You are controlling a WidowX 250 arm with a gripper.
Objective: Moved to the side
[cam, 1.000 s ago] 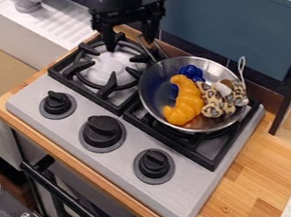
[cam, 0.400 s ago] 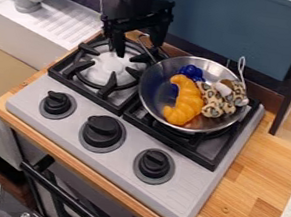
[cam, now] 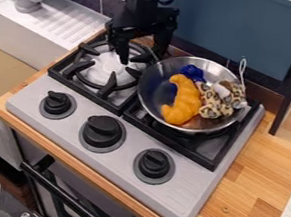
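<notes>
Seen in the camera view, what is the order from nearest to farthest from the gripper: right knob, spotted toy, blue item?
1. Blue item, far side of the pan.
2. Spotted toy, right side of the pan.
3. Right knob, front of the stove.

No text, label, number or sign can be read here.

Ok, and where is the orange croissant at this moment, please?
In the camera view, the croissant lies right of centre, inside the steel pan, directly left of the leopard-print toy and below the blue toy.
</notes>
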